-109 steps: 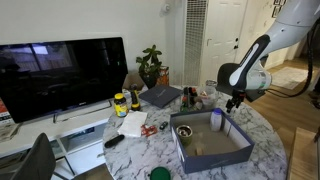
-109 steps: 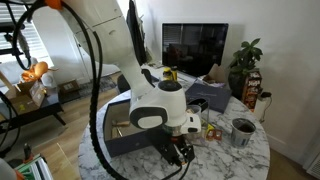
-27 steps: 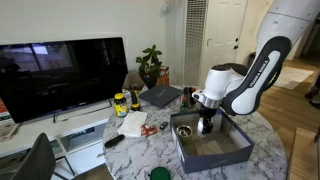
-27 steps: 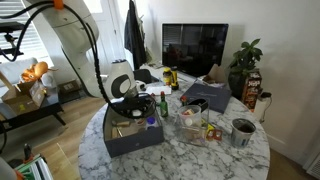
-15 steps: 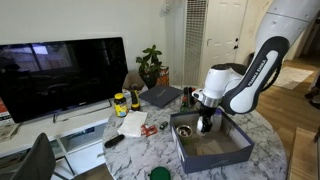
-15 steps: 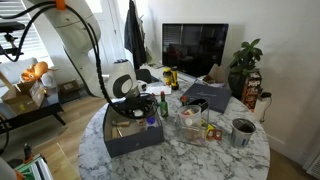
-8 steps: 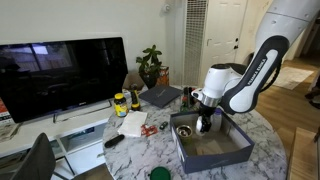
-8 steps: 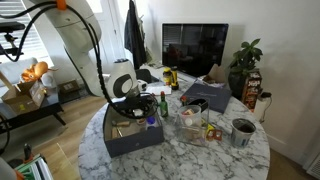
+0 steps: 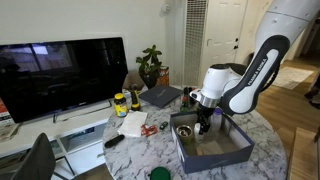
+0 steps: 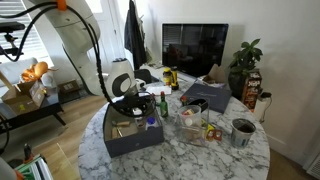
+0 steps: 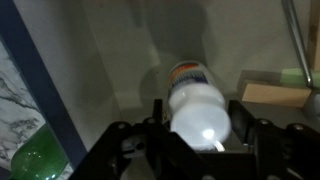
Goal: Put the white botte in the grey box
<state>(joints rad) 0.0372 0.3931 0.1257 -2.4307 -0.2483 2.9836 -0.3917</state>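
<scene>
The arm [image 9: 246, 84] is bent down over the box [image 9: 216, 159], with the gripper [image 9: 205, 125] lowered inside its walls. In the wrist view the bottle [image 11: 198, 108] is between the open fingers [image 11: 248, 118], above the tan floor. Seven seconds ago the gripper was held low beside the box. In both exterior views the bottle is visible.
</scene>
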